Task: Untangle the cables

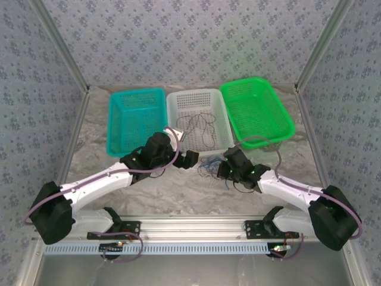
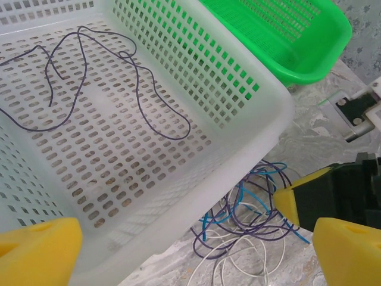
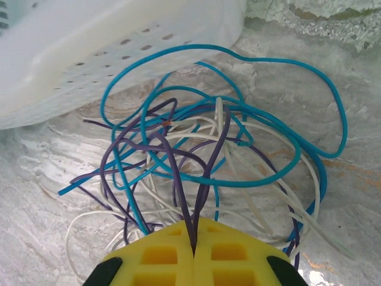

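**Right gripper (image 3: 193, 253) clamped on a purple cable (image 3: 177, 185); left gripper (image 2: 193, 256) spread wide over the white basket (image 2: 238, 161).**

The cables (image 1: 208, 167) lie as one tangle of blue, white and purple loops on the table (image 1: 178, 190), just in front of the white basket's near wall and between the two grippers. The right gripper's yellow pads (image 3: 161, 256) meet with no gap, and purple runs enter the seam between them. The left gripper's yellow fingertips (image 2: 38, 250) sit at opposite lower corners of the left wrist view and hold nothing. A lone cable (image 2: 143, 89), dark purple, lies in loose curves on the white basket's floor. A teal basket (image 1: 136, 119) stands on its left and a green basket (image 1: 256, 110) on its right.
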You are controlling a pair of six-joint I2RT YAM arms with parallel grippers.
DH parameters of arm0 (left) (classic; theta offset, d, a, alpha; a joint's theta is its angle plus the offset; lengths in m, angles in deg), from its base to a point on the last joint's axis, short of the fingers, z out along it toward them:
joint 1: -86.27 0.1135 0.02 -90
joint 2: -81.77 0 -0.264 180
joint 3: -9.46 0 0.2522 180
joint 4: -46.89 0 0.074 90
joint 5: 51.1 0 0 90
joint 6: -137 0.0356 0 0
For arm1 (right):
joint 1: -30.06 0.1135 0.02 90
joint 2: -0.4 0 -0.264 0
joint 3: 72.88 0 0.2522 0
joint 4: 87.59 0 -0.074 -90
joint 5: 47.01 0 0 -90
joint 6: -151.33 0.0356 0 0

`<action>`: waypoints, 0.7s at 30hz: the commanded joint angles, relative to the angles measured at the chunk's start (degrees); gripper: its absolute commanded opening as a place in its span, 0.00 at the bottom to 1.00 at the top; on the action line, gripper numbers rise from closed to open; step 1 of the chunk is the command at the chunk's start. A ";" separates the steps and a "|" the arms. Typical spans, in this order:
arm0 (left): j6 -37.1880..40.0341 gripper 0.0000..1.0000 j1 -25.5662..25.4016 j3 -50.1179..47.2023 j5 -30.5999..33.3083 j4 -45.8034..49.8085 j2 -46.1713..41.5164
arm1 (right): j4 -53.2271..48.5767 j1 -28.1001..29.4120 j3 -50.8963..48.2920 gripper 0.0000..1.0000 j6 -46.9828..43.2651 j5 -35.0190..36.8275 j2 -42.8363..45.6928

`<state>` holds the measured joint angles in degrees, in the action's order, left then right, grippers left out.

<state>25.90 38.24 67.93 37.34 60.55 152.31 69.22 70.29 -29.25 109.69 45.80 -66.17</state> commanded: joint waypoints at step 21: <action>5.25 0.96 -3.20 -0.29 -12.86 -6.23 2.04 | -11.76 1.65 3.10 0.05 -13.85 -6.31 23.45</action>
<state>29.83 35.64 67.62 27.87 56.88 153.60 59.43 72.30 -27.48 98.48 40.88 -43.59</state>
